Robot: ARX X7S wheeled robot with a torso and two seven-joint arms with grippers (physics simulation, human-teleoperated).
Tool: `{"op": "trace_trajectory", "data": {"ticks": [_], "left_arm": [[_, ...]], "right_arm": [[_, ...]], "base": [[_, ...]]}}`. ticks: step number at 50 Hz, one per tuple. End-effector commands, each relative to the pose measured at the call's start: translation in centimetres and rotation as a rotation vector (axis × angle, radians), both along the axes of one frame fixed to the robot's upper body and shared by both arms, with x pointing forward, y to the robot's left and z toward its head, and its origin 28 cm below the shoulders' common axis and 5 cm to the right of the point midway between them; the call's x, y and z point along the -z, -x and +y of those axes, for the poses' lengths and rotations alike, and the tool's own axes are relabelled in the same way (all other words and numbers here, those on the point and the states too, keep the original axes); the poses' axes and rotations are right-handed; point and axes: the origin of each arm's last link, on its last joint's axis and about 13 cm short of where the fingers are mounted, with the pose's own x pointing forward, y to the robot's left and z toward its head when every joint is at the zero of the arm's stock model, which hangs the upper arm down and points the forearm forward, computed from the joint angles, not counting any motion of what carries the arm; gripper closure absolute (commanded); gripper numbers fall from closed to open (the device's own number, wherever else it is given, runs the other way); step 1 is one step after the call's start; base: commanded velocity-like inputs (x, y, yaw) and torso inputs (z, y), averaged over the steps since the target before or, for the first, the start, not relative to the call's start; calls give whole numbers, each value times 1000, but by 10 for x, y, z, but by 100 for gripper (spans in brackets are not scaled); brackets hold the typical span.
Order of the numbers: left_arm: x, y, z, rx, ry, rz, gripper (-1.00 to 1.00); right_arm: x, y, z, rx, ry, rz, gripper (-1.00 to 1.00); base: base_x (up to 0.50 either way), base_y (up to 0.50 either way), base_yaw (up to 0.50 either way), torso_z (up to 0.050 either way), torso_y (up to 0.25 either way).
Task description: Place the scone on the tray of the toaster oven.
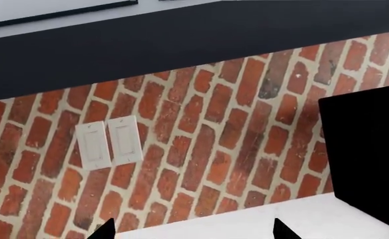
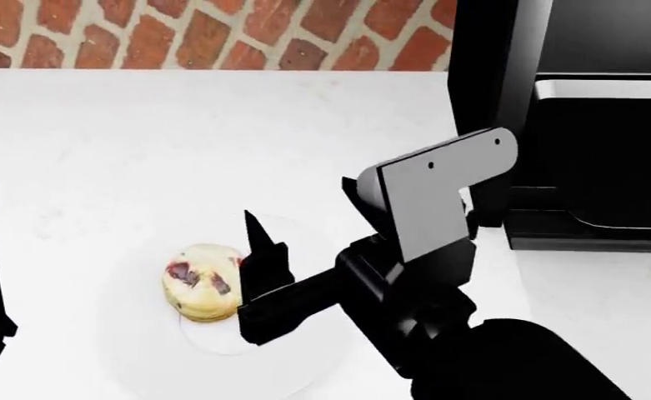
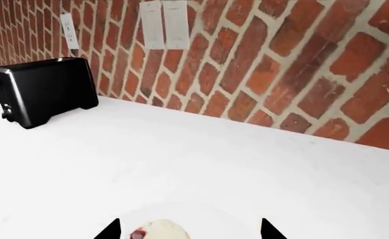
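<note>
The white counter (image 2: 192,125) is filling most of the head view, running back to a red brick wall (image 2: 192,33). The toaster oven (image 2: 592,125) is standing at the far right, black and boxy; its tray is not showing clearly from here. A black slot toaster (image 3: 41,89) is sitting well apart along the wall in the right wrist view.

The right gripper (image 3: 189,230) is reaching across from the right, its fingers (image 2: 261,250) spread wide to the right of the scone (image 2: 201,282) without gripping it; one tip is standing just beside the pastry's right edge. The left gripper (image 1: 194,231) is hanging at the left, well apart from the plate (image 2: 302,367), fingers open and empty.

The scone is sitting on the round white plate near the front of the counter, pale yellow with dark berry bits.

It is looking light, crumbly and easily crushed, so a gentle close is likely best. Taking it across the widest part of its sides, low under the dome, should be giving the firmest hold without breaking the crust.
</note>
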Motion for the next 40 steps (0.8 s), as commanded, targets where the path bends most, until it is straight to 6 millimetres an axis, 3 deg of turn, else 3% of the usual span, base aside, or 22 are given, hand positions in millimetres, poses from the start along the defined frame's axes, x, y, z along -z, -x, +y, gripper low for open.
{"op": "trace_trajectory", "data": {"ticks": [1, 25, 31, 40], "left_arm": [[8, -2, 0, 2, 4, 19, -100], [14, 0, 1, 2, 9, 33, -100], [13, -1, 0, 7, -2, 40, -100], [14, -2, -1, 13, 0, 45, -100]], "right_arm": [[9, -8, 0, -90, 27, 142, -100], [9, -12, 8, -214, 122, 292, -100], [3, -20, 7, -197, 146, 278, -100], [11, -34, 10, -203, 182, 308, -100]], "base": [[0, 0, 0, 0, 0], [0, 0, 0, 0, 0], [0, 0, 0, 0, 0], [0, 0, 0, 0, 0]]}}
